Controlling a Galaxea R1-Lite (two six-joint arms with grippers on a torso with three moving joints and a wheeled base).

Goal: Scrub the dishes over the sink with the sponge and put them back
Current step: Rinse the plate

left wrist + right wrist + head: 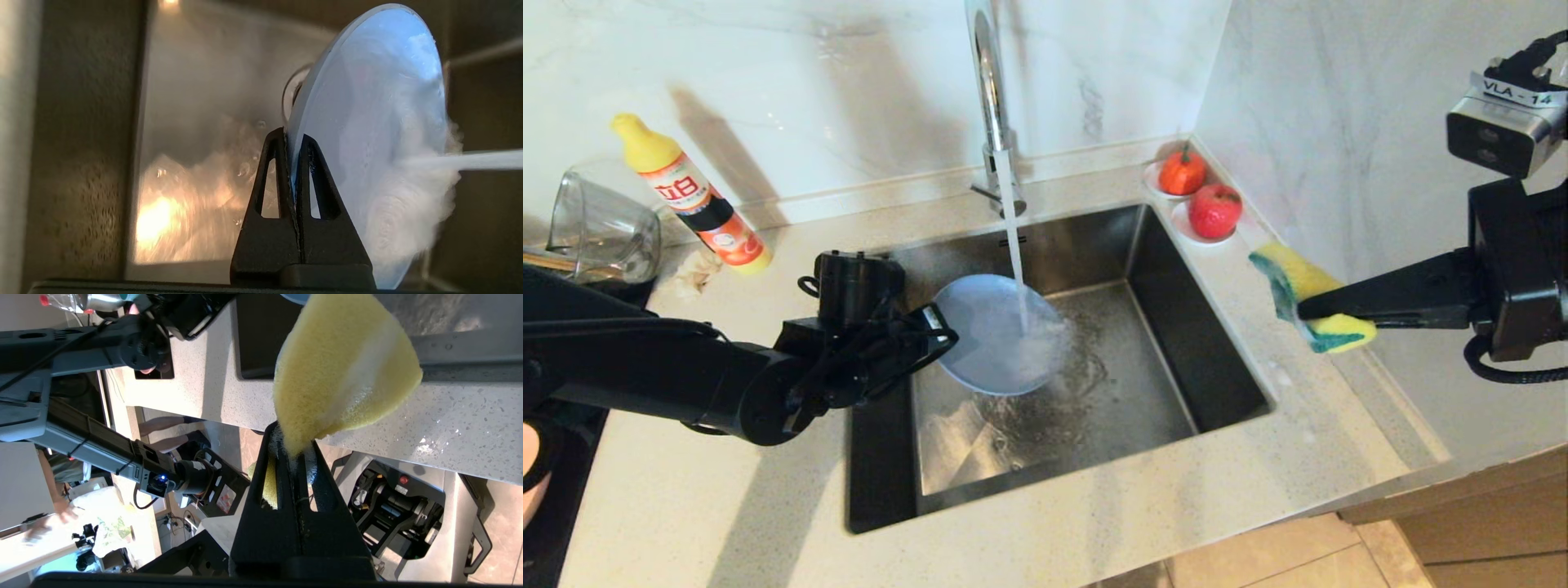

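Rinse step in hand, by the look of it. Grey-blue plate held tilted over the sink, pinched at its rim by the left gripper, jaws closed tight on the edge. Water running from the faucet straight onto the plate face, spreading white and splashing down to the basin floor.

Sponge clamped in the right gripper, jaws shut on it so that it folds, yellow out, green at the edges. Held off to the right above the counter, well apart from the plate. No contact between sponge and plate now.

Judged progress: scrubbing of this plate probably finished, or paused for a rinse. Left to do: put the plate back, then any other dishes. A pink dish only partly visible at the left edge of the head view, so count done cannot be told.

Head view only: soap bottle standing on the counter by a glass jug, two red fruits on saucers at the sink's far right corner.

Left wrist view only: plate edge seated between the two fingers, stream striking the face sideways.

Right wrist view only: froth on the sponge where the jaws bite, wet spots on the counter beneath.
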